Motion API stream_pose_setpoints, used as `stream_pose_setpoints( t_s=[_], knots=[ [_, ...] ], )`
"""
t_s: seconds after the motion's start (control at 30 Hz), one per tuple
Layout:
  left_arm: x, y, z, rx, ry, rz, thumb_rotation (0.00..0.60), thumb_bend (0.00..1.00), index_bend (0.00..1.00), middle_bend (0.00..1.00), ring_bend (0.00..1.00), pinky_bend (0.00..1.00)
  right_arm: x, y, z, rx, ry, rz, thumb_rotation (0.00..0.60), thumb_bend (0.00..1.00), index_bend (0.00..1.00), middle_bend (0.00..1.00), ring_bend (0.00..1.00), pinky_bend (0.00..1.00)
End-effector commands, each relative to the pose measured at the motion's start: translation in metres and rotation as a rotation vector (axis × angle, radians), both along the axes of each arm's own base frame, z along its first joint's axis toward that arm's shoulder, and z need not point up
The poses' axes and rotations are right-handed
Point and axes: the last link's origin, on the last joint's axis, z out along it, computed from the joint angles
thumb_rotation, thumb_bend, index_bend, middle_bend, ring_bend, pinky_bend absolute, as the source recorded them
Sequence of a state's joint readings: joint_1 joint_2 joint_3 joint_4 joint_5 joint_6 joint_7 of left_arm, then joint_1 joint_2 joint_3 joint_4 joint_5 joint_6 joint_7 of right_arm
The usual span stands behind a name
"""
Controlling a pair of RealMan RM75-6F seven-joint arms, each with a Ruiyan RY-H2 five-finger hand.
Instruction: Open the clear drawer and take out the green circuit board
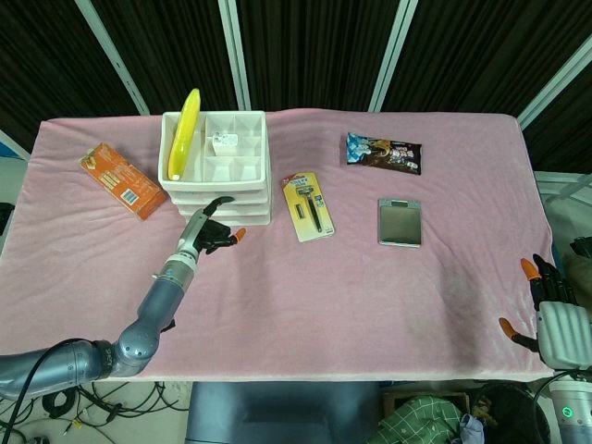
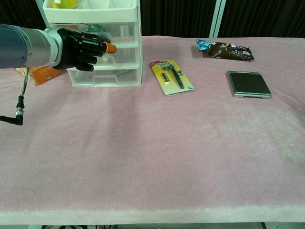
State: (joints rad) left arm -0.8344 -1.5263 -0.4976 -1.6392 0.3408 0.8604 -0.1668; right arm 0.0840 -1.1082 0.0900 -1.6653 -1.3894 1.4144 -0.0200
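Note:
The clear drawer unit point(image 1: 222, 190) point(image 2: 121, 57) stands at the back left, all its drawers pushed in. I can make out the green circuit board through the fronts. My left hand point(image 1: 211, 231) point(image 2: 81, 48) hovers right at the front of the middle drawer, fingers curled and the orange-tipped thumb point(image 2: 110, 48) pointing right. Whether a finger hooks the drawer's handle is hidden by the hand itself. My right hand point(image 1: 553, 310) hovers at the table's right edge, fingers spread, holding nothing.
A banana point(image 1: 188, 132) lies in the white tray on top of the unit. An orange box point(image 1: 122, 180) sits to its left. A razor pack point(image 1: 309, 206), a grey scale point(image 1: 400, 222) and a snack bag point(image 1: 383, 152) lie to the right on the pink cloth.

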Motion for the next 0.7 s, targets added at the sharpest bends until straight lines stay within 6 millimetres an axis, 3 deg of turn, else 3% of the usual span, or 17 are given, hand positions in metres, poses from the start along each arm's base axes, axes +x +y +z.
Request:
stream_pose_setpoints(
  t_s=[0.03, 0.7],
  knots=[
    [-0.0005, 0.0001, 0.0002, 0.001, -0.001, 0.002, 0.600, 0.34, 0.17, 1.00, 0.98, 0.95, 0.0001, 0.0001, -0.0001, 0.000, 0.000, 0.000, 0.600, 0.13, 0.00, 0.00, 0.00, 0.12],
    [-0.0008, 0.0017, 0.0028, 0.005, 0.003, 0.002, 0.600, 0.34, 0.17, 1.00, 0.98, 0.95, 0.0006, 0.0009, -0.0002, 0.002, -0.001, 0.004, 0.600, 0.13, 0.00, 0.00, 0.00, 0.12]
  ],
)
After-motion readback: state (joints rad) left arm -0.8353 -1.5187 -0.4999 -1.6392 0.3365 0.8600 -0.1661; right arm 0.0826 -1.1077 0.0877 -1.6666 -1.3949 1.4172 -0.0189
